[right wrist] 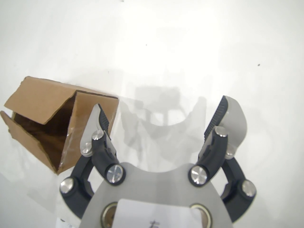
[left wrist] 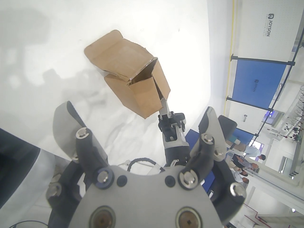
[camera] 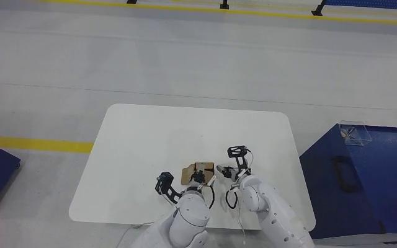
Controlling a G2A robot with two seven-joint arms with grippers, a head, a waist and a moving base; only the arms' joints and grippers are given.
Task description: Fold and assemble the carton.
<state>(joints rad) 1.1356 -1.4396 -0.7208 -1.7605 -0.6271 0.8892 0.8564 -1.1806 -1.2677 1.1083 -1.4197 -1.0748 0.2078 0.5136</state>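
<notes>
The carton (camera: 197,172) is lying on its side near the front edge of the white table (camera: 186,130), just ahead of both arms. It is half-raised into a tube, with its walls leaning askew and one end gaping toward the right gripper (right wrist: 163,110). That gripper is sitting spread wide and holding nothing. One of its fingers (right wrist: 101,119) is hovering close to the wall beside the open mouth. In the left wrist view, though, the tip is looking as if it may be slipping into the slit beside an end flap, and I cannot be sure which. The left gripper (left wrist: 135,122) is hovering near the carton, also spread wide and gripping nothing. The step in hand is probably squaring the tube before the end flaps are tucked. Doing it well is calling for the left gripper bracing the far wall while the right finger is easing the leaning wall upright. The push is needing to be gentle, since thin board is likely creasing easily and a light carton is likely sliding on a smooth top. The two grippers working so close together is posing the main hindrance. Well apart to the right, a blue cabinet (camera: 353,180) is standing beside the table with a clear tray (camera: 355,132) on top, and a yellow floor line (camera: 43,144) is running past on the left.
</notes>
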